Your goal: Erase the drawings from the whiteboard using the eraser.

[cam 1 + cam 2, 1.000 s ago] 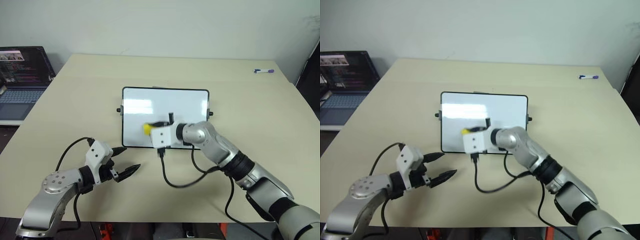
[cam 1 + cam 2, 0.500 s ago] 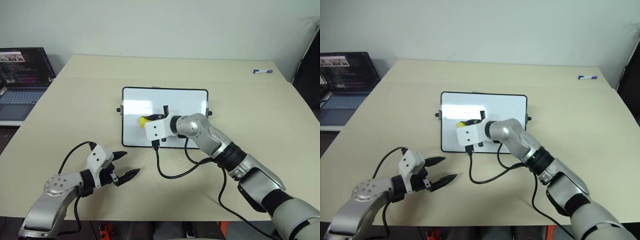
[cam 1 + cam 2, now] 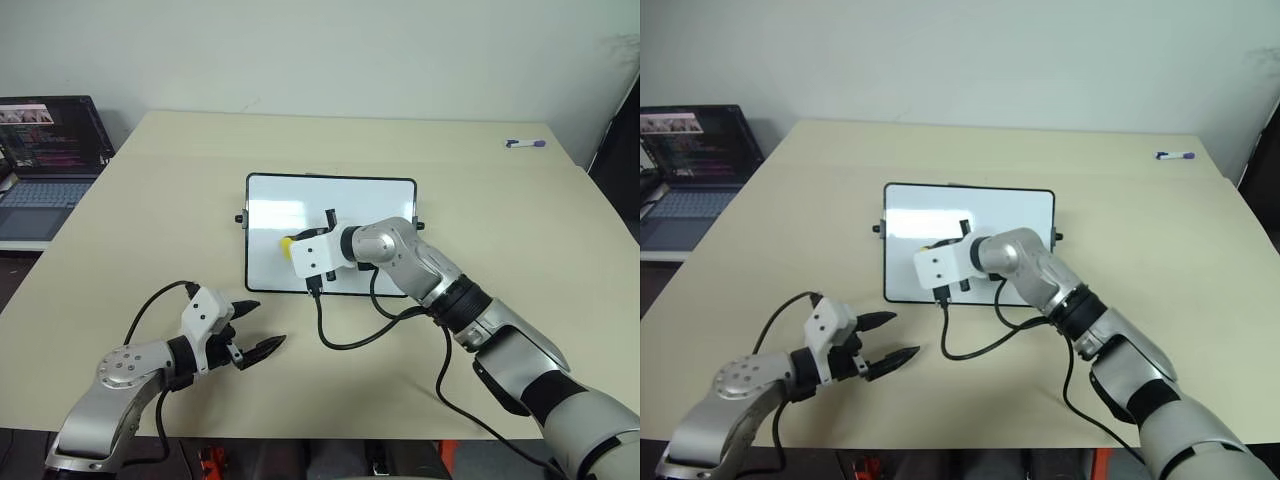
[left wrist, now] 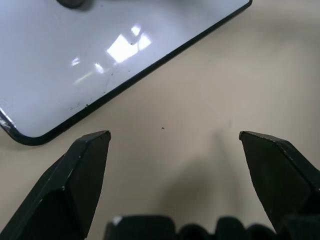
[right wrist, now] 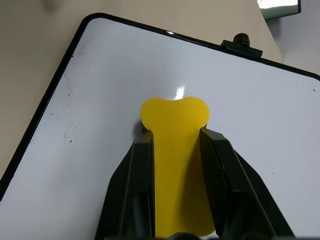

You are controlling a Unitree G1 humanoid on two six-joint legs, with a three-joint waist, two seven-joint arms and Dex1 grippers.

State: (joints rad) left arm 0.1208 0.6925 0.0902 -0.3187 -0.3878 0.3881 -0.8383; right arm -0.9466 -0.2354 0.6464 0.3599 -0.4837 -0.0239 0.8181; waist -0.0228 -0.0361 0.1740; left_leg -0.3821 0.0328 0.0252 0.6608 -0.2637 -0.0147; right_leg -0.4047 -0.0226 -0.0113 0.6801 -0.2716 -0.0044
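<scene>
Right gripper (image 5: 175, 165) clamped on the eraser (image 5: 174, 150), jaws pressing its two long sides, yellow rounded end poking out past the tips. Held over the whiteboard (image 3: 370, 205), near its left middle; board face around the jaws wiped white apart from faint specks. Left gripper (image 3: 262, 330) spread wide, nothing between, low over the bare surface (image 3: 150, 230) just off the whiteboard's near corner.

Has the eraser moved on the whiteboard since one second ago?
Yes. The eraser, clamped in the right gripper, has gone up the whiteboard, away from its near edge and toward its far edge.
</scene>
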